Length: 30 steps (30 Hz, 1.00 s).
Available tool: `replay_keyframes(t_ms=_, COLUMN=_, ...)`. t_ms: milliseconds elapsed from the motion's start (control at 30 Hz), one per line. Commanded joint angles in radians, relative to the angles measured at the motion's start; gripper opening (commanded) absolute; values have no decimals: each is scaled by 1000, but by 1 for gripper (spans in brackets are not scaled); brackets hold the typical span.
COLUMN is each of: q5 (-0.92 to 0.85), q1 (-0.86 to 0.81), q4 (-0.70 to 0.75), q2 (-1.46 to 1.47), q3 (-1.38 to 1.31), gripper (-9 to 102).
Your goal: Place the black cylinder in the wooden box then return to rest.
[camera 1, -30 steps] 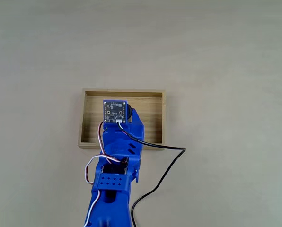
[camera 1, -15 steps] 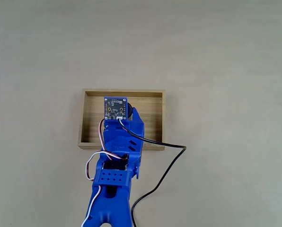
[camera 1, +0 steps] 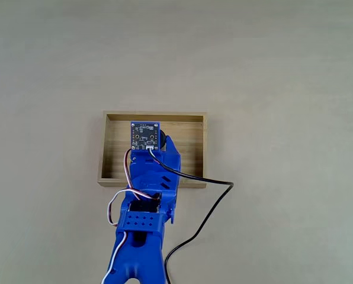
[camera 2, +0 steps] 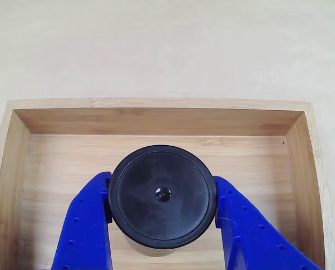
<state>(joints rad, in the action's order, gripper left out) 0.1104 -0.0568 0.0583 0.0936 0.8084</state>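
In the fixed view, the blue arm (camera 1: 142,228) rises from the bottom edge of the frame over a pale counter (camera 1: 283,71), its red, white and black servo wires (camera 1: 118,204) looping along its left side and a black cable (camera 1: 200,222) curling off to the right before dropping out of the bottom of the picture. The arm reaches across the near wall of the wooden box (camera 1: 197,148), and a small circuit board (camera 1: 144,135) mounted at its tip sits above the box's interior, with a dark rounded edge peeking out just to the board's right. In the other view, looking straight down past the gripper (camera 2: 162,197), two blue fingers (camera 2: 86,225) press against the left and right sides of the black cylinder (camera 2: 162,194), clamping it between them. The cylinder's round matte top, marked by a small central dimple, sits over the plank-grained floor of the wooden box (camera 2: 156,121), roughly midway between the left and right walls and towards the near side of the tray. Whether the cylinder's base touches the floor cannot be told from these angles. Beyond it, the box's far wall runs across the frame, and past that lies bare counter (camera 2: 167,45).
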Motion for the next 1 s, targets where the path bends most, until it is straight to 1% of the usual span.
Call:
replay_keyframes(t_ms=0, q5=6, q1=0, q4=-52, q2=2, q3=-110, gripper=16)
replay_keyframes(t_ms=533, q5=6, q1=3, q4=-58, q2=-20, q3=-120, gripper=16)
replay_keyframes(t_ms=700, q5=6, q1=0, q4=-58, q2=-20, q3=-120, gripper=21)
replay_keyframes(t_ms=967, q5=18, q1=-2, q4=-58, q2=-12, q3=-117, gripper=25)
